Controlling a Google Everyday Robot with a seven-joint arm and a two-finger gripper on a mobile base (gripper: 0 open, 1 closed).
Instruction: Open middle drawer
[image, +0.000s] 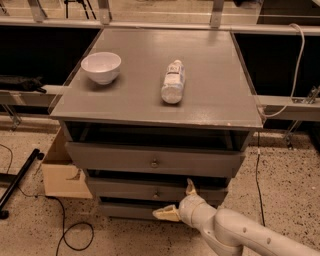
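Observation:
The grey cabinet (150, 100) has three stacked drawers. The middle drawer (125, 190) is a low grey front with a small round metal knob (156, 193), and a dark gap shows above it. My gripper (176, 200) is low in front of this drawer, just right of the knob. It is open. One tan finger (190, 187) points up over the drawer's top edge. The other finger (164, 214) points left, in front of the bottom drawer (122, 210). Neither finger touches the knob. My pale arm (240, 235) comes in from the lower right.
The top drawer (110, 157) sticks out a little under the cabinet top. A white bowl (101, 66) and a plastic bottle (173, 81) lying on its side rest on the top. A cardboard box (59, 175) stands at the left, with black cables (75, 235) on the floor.

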